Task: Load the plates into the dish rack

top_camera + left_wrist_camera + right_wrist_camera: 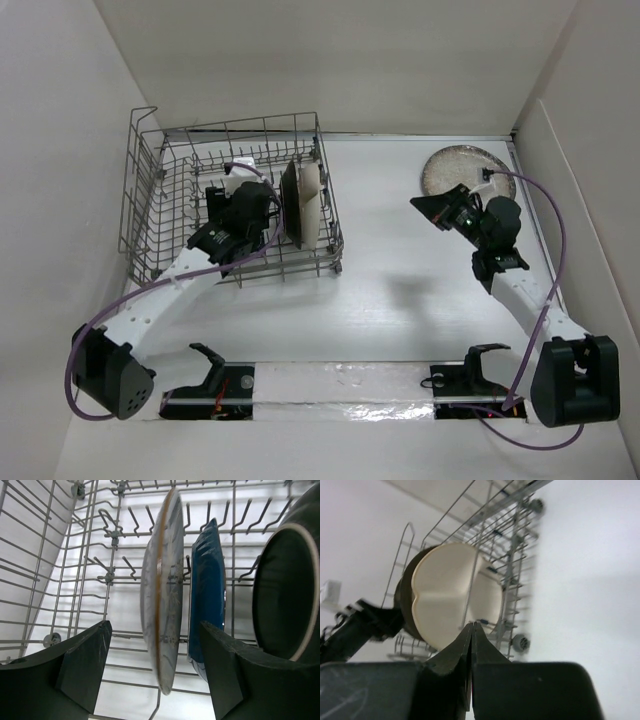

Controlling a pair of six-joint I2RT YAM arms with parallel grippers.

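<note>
From above, the dish rack [160, 190] sat at the far left of the table [390, 290] with a row of plates [303, 205] standing on edge at its right end. The left gripper [272, 208] was down inside the rack just beside them. Well apart on the far right, the speckled plate [465, 165] lay flat on the table, with the right gripper [428, 206] near its near edge. In the left wrist view, the left gripper [155, 627] had its jaws apart either side of a pale brown-edged plate [160, 580], with a clear gap on each side. That plate stood upright among the tines, a blue-looking plate [207, 580] just behind it and a dark plate [280, 595] with a pale ring further right. In the right wrist view, the right gripper [471, 645] had its fingers pressed together on nothing and faced the rack and a sectioned cream plate [442, 595]. The speckled plate did not show there. By my reading, only the speckled plate was left to load. The right jaws would need to part and come down on its rim, while the left arm would need to lift straight out without nudging the upright plates.
</note>
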